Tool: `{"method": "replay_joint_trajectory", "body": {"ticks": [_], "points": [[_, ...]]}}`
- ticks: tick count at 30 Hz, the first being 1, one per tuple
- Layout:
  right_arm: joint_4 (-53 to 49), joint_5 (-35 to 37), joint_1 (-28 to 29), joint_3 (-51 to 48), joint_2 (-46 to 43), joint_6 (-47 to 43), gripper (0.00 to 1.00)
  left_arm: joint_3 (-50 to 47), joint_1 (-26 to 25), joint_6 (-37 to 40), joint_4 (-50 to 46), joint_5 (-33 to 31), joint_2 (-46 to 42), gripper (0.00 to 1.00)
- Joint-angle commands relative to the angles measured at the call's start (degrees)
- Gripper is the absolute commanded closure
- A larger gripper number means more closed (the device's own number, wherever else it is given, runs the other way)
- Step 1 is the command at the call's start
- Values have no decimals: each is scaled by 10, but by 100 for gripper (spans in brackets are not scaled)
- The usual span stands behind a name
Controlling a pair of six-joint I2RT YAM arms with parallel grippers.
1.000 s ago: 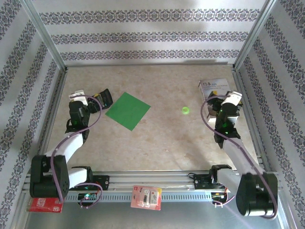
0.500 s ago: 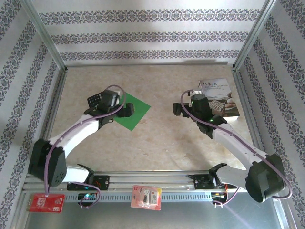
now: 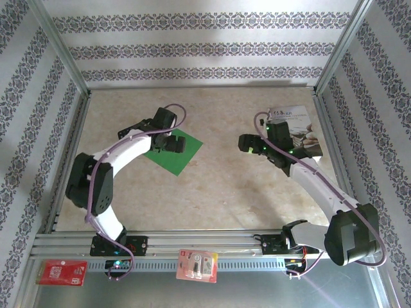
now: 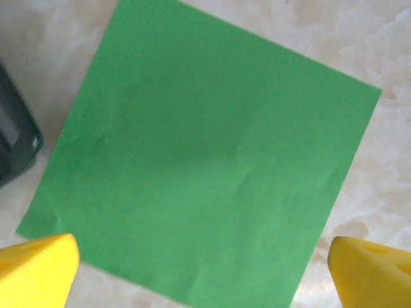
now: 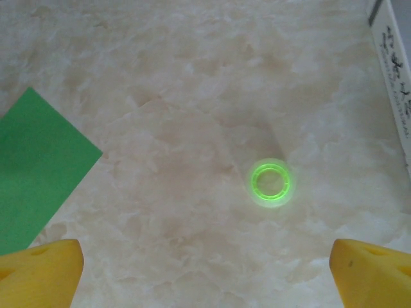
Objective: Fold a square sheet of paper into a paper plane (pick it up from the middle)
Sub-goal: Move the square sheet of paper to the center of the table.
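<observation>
The square sheet of paper [image 3: 176, 154] is bright green and lies flat and unfolded on the marbled table, left of the middle. My left gripper [image 3: 171, 143] hovers over its upper part, open. In the left wrist view the sheet [image 4: 205, 154] spreads across the frame, and the gripper [image 4: 205, 276] has its yellow fingertips [image 4: 38, 269] wide apart, with nothing between them. My right gripper [image 3: 247, 144] is open over bare table to the right; its wrist view catches two corners of the sheet [image 5: 35, 167]. The paper plane is not folded yet.
A small green disc [image 5: 270, 181] lies under my right gripper [image 5: 205, 276]. A white printed booklet [image 3: 292, 122] sits at the back right. A dark device [image 4: 16, 138] lies just left of the sheet. Two red packets [image 3: 197, 265] rest by the front rail. Patterned walls enclose the table.
Both arms have swung out from their tucked poses toward the middle. The left gripper came over the green sheet, and the right one moved left over the green disc. Both stayed open.
</observation>
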Motion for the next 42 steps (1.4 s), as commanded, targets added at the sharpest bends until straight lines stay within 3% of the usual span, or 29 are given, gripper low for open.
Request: {"method": "replay_joint_trajectory", "body": {"ticks": [1, 7, 14, 22, 28, 31, 35, 42], "points": [[-4, -72, -16, -1, -8, 2, 2, 31, 7, 61, -46, 26, 47, 0], [5, -102, -18, 1, 9, 4, 2, 103, 24, 77, -98, 6, 134, 0], [12, -117, -23, -4, 25, 9, 2, 117, 24, 23, -140, 10, 193, 4], [17, -136, -28, -3, 41, 16, 2, 25, -3, -100, -99, 68, 146, 6], [23, -151, -31, -4, 56, 21, 2, -40, -83, -221, -40, 86, 82, 5], [24, -162, -33, -3, 63, 25, 2, -33, -102, -198, -46, 70, 55, 3], [26, -175, -33, -4, 65, 24, 2, -24, -103, -112, -80, 23, 41, 0], [26, -154, -34, -12, 53, 19, 2, 65, -102, -30, -148, -8, 126, 0]]}}
